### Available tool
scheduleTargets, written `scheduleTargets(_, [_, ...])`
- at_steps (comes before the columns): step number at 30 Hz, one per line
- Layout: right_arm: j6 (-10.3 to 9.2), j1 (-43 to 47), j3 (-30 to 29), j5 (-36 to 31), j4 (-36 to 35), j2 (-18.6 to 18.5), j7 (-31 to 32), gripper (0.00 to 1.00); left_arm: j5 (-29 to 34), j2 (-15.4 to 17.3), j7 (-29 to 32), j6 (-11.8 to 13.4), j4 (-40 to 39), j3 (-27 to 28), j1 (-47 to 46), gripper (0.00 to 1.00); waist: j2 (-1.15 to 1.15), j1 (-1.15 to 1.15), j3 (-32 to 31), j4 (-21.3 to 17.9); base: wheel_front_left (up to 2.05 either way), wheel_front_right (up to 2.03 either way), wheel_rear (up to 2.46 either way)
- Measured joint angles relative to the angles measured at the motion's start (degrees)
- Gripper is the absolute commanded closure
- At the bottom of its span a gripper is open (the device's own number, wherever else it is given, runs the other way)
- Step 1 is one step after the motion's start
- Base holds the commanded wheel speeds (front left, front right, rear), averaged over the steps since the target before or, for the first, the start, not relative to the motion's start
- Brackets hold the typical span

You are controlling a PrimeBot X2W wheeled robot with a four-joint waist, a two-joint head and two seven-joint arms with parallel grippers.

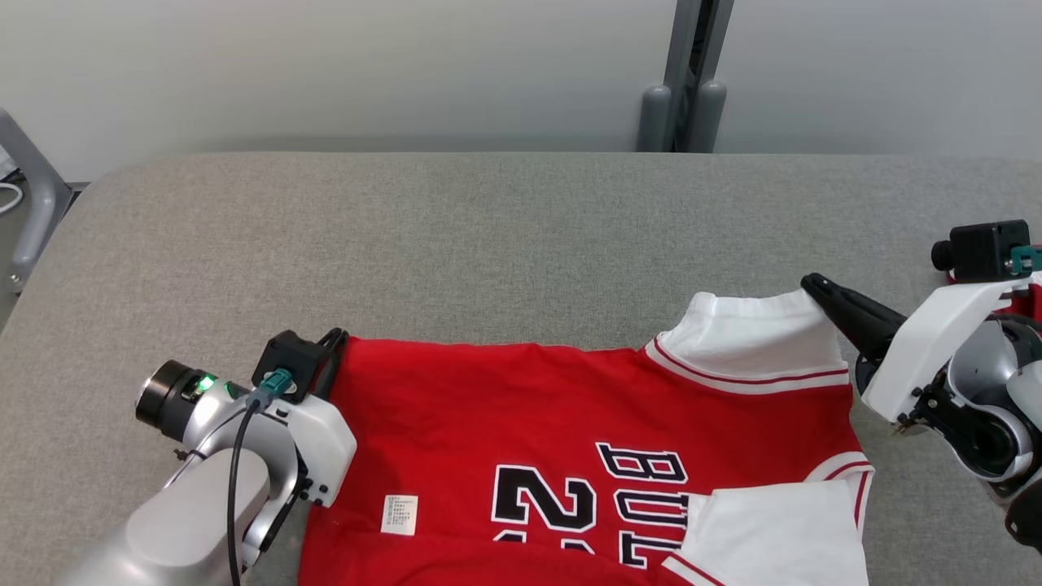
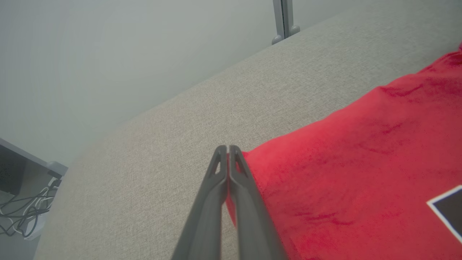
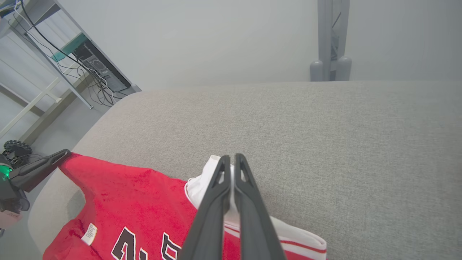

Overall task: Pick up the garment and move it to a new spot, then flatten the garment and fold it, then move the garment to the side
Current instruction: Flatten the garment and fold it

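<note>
Grey table by a pale wall bears the garment, left pincer and right pincer gripping it.

Open table stretches beyond the jersey to the grey post.

The red jersey carries a big black digit 2 edged in white; more black print at its six o'clock is cut off and can't be read. At two o'clock from it run the black letters BUL, turned on their side, the rest of the word hidden under a red fold. At nine o'clock from the number sits a small white label, its print too fine to read
</note>
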Motion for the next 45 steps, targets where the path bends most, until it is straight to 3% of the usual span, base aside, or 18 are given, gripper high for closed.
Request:
scheduleTargets(16, [-0.01, 9.93, -4.83, 8.15, -7.19, -2.6, 13.17, 1.0, 0.73, 6.51, 2.85, 0.1, -8.29, -3.79, 4.98, 1.0, 0.0, 0.0, -4.44, -0.76, 0.0, 0.0, 0.0])
scheduleTargets(45, [-0.01, 21.34, -14.51, 3.59, -12.84, -1.72, 20.58, 1.0, 2.4, 13.74, 8.1, 0.76, -17.07, -6.43, 8.38, 1.0, 0.0, 0.0, -3.43, -1.5, 0.0, 0.0, 0.0])
